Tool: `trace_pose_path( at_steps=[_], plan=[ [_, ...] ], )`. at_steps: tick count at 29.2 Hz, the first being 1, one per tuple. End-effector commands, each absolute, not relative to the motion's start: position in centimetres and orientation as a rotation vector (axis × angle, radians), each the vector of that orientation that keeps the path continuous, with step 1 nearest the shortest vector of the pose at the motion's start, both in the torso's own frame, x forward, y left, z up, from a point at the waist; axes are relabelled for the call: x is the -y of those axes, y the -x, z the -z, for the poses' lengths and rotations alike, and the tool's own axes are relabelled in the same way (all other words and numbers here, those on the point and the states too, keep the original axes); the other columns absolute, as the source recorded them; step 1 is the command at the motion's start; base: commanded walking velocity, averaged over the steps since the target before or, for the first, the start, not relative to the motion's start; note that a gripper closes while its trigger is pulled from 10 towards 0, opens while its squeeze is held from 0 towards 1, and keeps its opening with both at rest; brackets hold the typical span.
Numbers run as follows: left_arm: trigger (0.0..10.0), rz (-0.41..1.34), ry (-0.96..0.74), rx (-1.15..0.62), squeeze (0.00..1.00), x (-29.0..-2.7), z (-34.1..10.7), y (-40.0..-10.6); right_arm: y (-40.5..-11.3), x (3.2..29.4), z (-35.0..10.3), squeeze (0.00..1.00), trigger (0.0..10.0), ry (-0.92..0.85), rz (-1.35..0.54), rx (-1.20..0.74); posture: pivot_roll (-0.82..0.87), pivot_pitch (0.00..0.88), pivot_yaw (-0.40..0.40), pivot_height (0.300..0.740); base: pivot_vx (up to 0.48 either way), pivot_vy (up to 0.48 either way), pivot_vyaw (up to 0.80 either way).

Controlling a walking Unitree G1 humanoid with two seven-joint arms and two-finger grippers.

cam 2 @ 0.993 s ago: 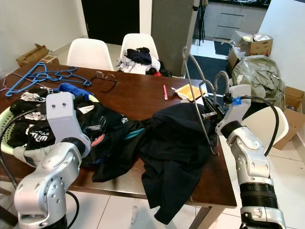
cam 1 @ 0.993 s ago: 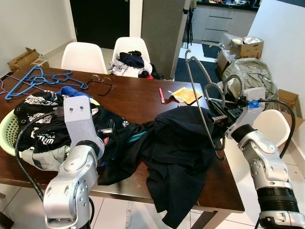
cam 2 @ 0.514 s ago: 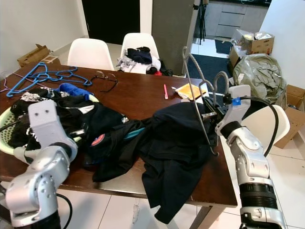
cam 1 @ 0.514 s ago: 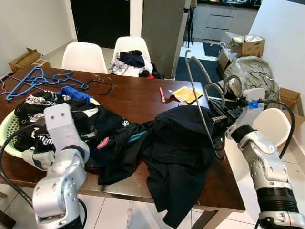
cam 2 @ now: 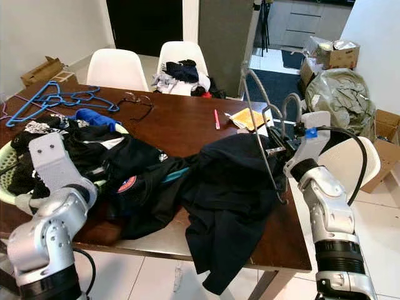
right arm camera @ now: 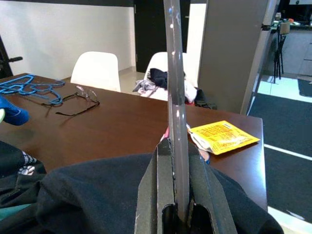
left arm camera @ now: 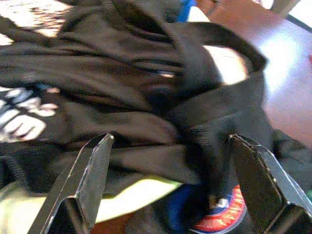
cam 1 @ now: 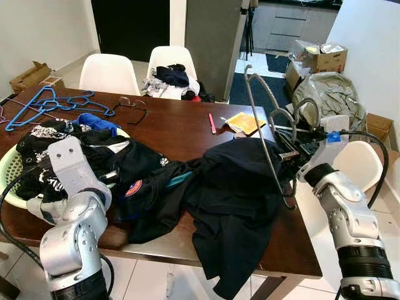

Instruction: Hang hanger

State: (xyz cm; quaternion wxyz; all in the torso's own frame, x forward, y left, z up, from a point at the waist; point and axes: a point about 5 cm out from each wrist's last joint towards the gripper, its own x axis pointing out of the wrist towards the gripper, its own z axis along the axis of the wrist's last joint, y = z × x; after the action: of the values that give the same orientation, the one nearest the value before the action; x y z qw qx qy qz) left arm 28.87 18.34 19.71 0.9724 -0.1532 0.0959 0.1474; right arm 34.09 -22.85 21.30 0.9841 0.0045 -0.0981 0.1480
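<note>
Right pincer (cam 1: 289,154) is clamped on the grey hanger (cam 1: 265,134), holding it upright, and the dark shirt (cam 1: 234,200) drapes off the desk (cam 1: 181,128), while the left pincer (left arm camera: 168,187) hovers spread open over the laundry pile (cam 1: 94,150).

Glossy wood table (cam 1: 187,128), matt cloth garment (cam 1: 234,187), metal hanger (cam 1: 265,134)

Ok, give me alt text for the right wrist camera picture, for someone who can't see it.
The right gripper is shut on a grey metal hanger that stands upright, above a black garment on a dark wooden table. Beyond lie a yellow packet, glasses and two white chairs.
</note>
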Motion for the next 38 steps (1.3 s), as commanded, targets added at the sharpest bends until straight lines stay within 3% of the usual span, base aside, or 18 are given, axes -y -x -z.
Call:
trace_pose_path(
  at_steps=[1,11,24,25,28,29,30,31,32,33,38],
  plan=[
    [10.0,-0.194,0.288,-0.188,0.0,-16.6,-20.2,-29.3,-33.7,23.4,-21.6,0.0,10.0,-0.002,-0.284,0.212,0.07,0.067,-0.037,0.74,0.0,0.0,0.0],
    [10.0,-0.171,0.236,-0.169,0.0,-15.9,-20.7,-29.5,-33.7,23.4,-21.7,0.0,10.0,0.001,-0.287,0.213,0.07,0.07,-0.039,0.74,0.0,0.0,0.0],
    [10.0,-0.231,0.261,-0.214,0.0,-17.1,-19.0,-29.8,-33.7,23.6,-21.7,0.0,10.0,0.007,-0.286,0.209,0.06,0.072,-0.041,0.74,0.0,0.0,0.0],
    [7.1,-0.242,0.263,-0.21,0.0,-17.5,-18.7,-30.1,-33.7,23.6,-21.7,0.0,10.0,0.006,-0.286,0.209,0.05,0.067,-0.041,0.74,0.0,0.0,0.0],
    [7.1,-0.242,0.263,-0.21,0.0,-17.5,-18.7,-30.1,-33.7,23.6,-21.7,0.0,10.0,0.006,-0.286,0.209,0.05,0.067,-0.041,0.74,0.0,0.0,0.0],
    [3.8,-0.247,0.258,-0.204,0.0,-17.8,-18.5,-30.4,-33.7,23.6,-21.7,0.0,10.0,0.005,-0.285,0.209,0.05,0.065,-0.043,0.74,0.0,0.0,0.0],
    [3.8,-0.247,0.258,-0.204,0.0,-17.8,-18.5,-30.4,-33.7,23.6,-21.7,0.0,10.0,0.005,-0.285,0.209,0.05,0.065,-0.043,0.74,0.0,0.0,0.0],
    [1.6,-0.253,0.258,-0.199,0.0,-18.2,-18.4,-30.7,-33.6,23.6,-21.7,0.0,10.0,0.006,-0.286,0.21,0.05,0.063,-0.044,0.74,0.0,0.0,0.0],
    [1.6,-0.253,0.258,-0.199,0.0,-18.2,-18.4,-30.7,-33.6,23.6,-21.7,0.0,10.0,0.006,-0.286,0.21,0.05,0.063,-0.044,0.74,0.0,0.0,0.0],
    [0.0,-0.256,0.255,-0.187,0.0,-18.6,-18.6,-31.0,-33.6,23.6,-21.8,0.0,10.0,0.006,-0.286,0.212,0.04,0.06,-0.043,0.74,0.0,0.0,0.0],
    [0.0,-0.253,0.252,-0.174,0.0,-18.9,-18.8,-31.4,-33.6,23.6,-21.8,0.0,10.0,0.009,-0.286,0.213,0.04,0.058,-0.042,0.74,0.0,0.0,0.0]
  ],
)
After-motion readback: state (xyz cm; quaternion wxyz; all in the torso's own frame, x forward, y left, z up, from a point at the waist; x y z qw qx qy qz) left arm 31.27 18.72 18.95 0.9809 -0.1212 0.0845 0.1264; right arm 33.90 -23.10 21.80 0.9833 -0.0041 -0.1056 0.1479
